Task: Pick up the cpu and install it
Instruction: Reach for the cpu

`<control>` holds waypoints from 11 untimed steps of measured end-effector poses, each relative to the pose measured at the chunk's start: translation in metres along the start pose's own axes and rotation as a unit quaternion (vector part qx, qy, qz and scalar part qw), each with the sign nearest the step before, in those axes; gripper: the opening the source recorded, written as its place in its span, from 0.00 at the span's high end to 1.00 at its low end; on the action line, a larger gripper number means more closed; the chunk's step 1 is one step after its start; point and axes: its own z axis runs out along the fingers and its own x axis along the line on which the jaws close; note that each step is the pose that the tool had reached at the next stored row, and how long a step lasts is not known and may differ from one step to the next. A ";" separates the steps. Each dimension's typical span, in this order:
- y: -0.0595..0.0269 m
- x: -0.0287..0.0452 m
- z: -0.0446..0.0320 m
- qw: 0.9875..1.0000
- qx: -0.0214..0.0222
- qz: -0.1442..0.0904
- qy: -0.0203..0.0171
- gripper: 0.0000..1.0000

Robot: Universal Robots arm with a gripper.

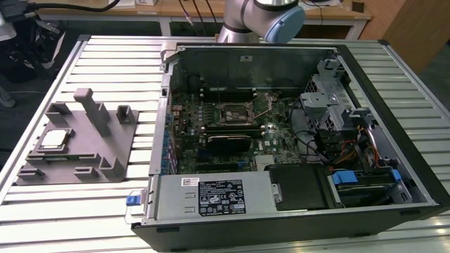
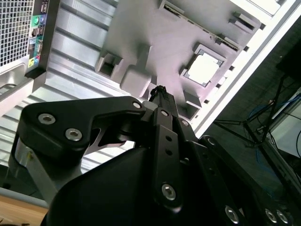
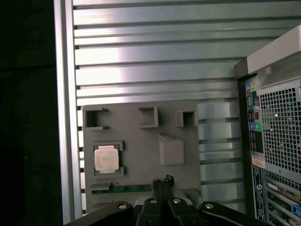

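- The cpu [image 1: 55, 139] lies flat, pale metal top up, in a square recess of the grey plastic tray [image 1: 84, 158]. It is on the side of the tray towards the exterior view's left.
- The tray rests on the slatted metal worktop [image 1: 113, 63], beside the open computer case [image 1: 281, 231] and apart from it.
- Inside the case, the black socket frame [image 1: 235, 112] sits on the motherboard with no chip seated in it.
- In both wrist views the jaws are closed tip to tip with nothing between them.
- The jaws hang above the tray [image 3: 141, 150], clear of the cpu [image 3: 106, 157], which lies off to one side of the tips.
- In the second wrist view the cpu [image 2: 203, 69] lies beyond the closed tips, up and to their right.
- The arm [image 1: 260, 18] shows at the far edge of the worktop.
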 end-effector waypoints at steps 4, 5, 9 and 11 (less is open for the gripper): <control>-0.0029 0.0040 0.0070 1.000 0.000 0.000 0.000 0.89; -0.0040 0.0046 0.0088 1.000 0.000 0.000 0.000 0.89; -0.0082 0.0072 0.0159 1.000 0.000 0.000 0.000 0.89; -0.0097 0.0091 0.0195 1.000 0.000 0.000 0.000 0.89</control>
